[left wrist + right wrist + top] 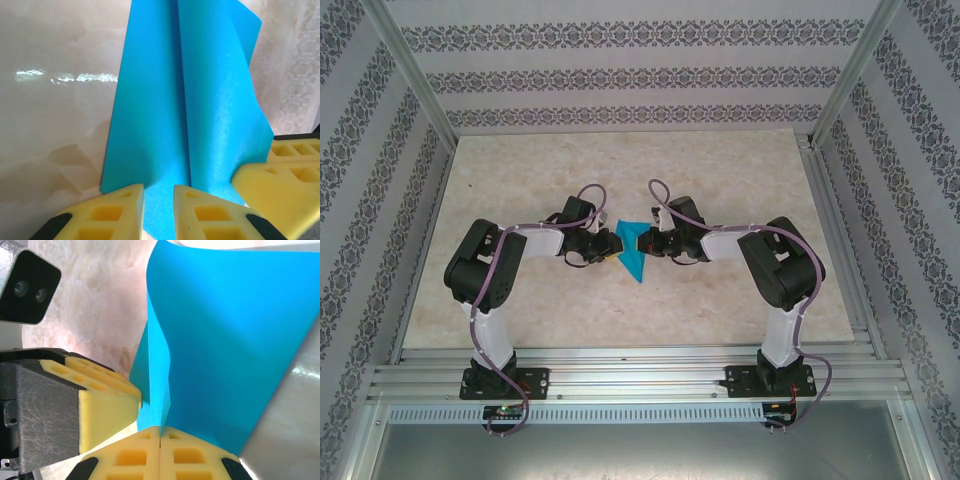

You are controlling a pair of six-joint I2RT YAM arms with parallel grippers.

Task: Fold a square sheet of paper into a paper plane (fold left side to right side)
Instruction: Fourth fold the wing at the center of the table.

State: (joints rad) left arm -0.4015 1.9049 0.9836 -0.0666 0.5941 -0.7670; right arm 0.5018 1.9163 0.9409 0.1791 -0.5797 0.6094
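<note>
Two arms meet at the middle of the beige marbled tabletop [720, 180]. Between them sits the teal-blue thin sheet of paper [632, 255], creased lengthwise, its point toward the near edge. Yellow pads of the right gripper [160, 432] are clenched on the sheet's edge. Pads of the left gripper [158, 192] stand slightly parted, astride the crease, not clamping.

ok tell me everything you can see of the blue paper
The blue paper is thin, matte and teal, folded along a lengthwise crease into a narrow pointed shape. It sits at the middle of the table, partly lifted and curving. The right gripper is shut on one folded edge; another edge runs into the narrow gap between the left gripper's parted fingers.
</note>
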